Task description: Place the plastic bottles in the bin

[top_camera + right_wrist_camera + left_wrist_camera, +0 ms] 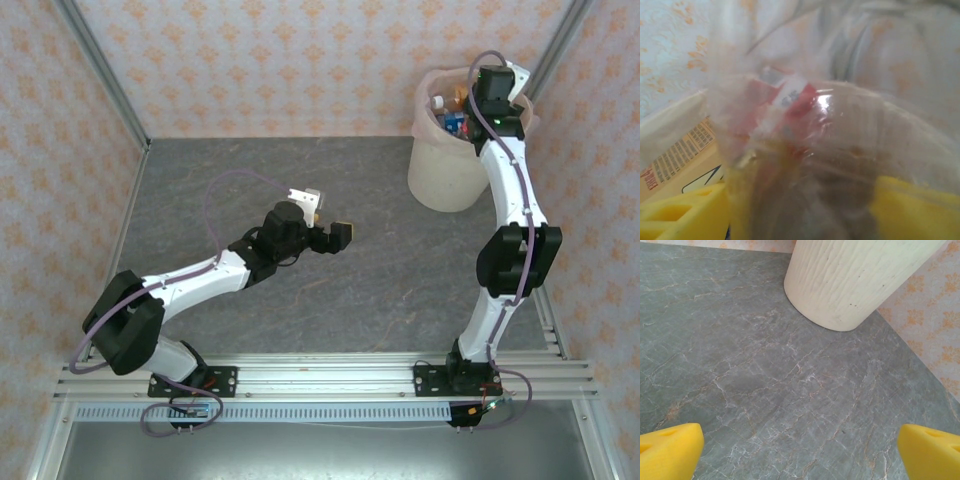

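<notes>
**Plastic bottles** (452, 118): several lay heaped inside the bin (445, 178), directly beneath the right hand (800, 215). The top view gave red, blue and orange patches among them, too small to tell one bottle from another.

**Clear bottle** (815, 160), red label: recorded in the right wrist view, close and blurred, between that hand's yellow fingers (680, 212). The fingers stood apart on either side of it; whether they pressed on it could not be told. A beige printed label (675, 160) lay to the hand's left.

**Bin:** round, cream, with a pale pink liner (428, 85) folded over the rim. The top view gave its open mouth and contents. The left wrist view gave its ribbed outer wall and its base on the tabletop (300, 300), ahead and to the right of the left hand (325, 217).

**Right arm:** rose from its base, bent at the elbow, wrist tipped down over the bin's mouth.

**Left arm:** bent low across the tabletop, its hand above bare grey stone-patterned surface, well apart from the bin. Its yellow fingers were spread wide with nothing between them.

**Surround:** orange-patterned wallpaper (300, 60) beyond both hands.
</notes>
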Controlling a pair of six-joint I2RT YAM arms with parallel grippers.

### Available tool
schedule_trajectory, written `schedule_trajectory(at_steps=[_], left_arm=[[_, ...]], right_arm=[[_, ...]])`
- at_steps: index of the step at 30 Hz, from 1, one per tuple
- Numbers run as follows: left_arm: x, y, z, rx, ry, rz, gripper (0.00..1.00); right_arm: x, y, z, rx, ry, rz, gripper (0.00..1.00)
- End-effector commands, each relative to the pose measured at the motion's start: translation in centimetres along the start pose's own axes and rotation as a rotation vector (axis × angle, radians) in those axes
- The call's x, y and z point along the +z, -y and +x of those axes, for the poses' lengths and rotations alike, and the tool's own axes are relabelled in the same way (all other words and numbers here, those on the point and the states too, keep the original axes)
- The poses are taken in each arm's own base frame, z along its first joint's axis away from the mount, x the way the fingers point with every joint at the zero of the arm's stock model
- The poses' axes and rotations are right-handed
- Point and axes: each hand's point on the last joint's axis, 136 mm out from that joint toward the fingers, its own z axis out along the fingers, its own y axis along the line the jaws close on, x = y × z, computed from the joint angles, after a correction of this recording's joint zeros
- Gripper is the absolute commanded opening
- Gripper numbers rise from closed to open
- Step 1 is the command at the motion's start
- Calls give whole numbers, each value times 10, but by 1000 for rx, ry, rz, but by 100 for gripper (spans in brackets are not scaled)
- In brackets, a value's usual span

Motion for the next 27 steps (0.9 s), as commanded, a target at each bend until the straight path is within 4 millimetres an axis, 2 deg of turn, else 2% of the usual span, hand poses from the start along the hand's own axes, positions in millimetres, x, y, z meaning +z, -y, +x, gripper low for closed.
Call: schedule_trajectory(at_steps=[1, 4, 6, 12, 16, 19, 21, 23, 25, 27], left_arm=[[-11, -3, -17, -8, 63, 0, 100], [-18, -6, -24, -27, 86, -7, 100], [-25, -9, -29, -23, 98, -20, 100], [-48, -23, -43, -14, 144, -94, 100], [-73, -47, -55, -41, 200, -211, 100], [-106, -80, -65, -42, 259, -404, 100], [-133, -107, -71, -41, 293, -562, 100], [-163, -133, -76, -36, 327, -712, 100], [-190, -159, -75, -27, 333, -860, 100], [-212, -181, -72, -17, 318, -989, 100]], right_arm=[[-14, 14, -15, 52, 15, 74, 80], [-33, 28, -37, 71, 64, 128, 87], [-45, 36, -46, 70, 87, 148, 100], [-77, 44, -58, 66, 113, 111, 99], [-117, 30, -61, 97, 92, -79, 99], [-158, 29, -60, 136, 106, -214, 99], [-187, 36, -59, 179, 148, -283, 99], [-212, 48, -49, 216, 201, -333, 99], [-230, 63, -36, 230, 244, -345, 99], [-232, 81, -13, 247, 255, -301, 99]])
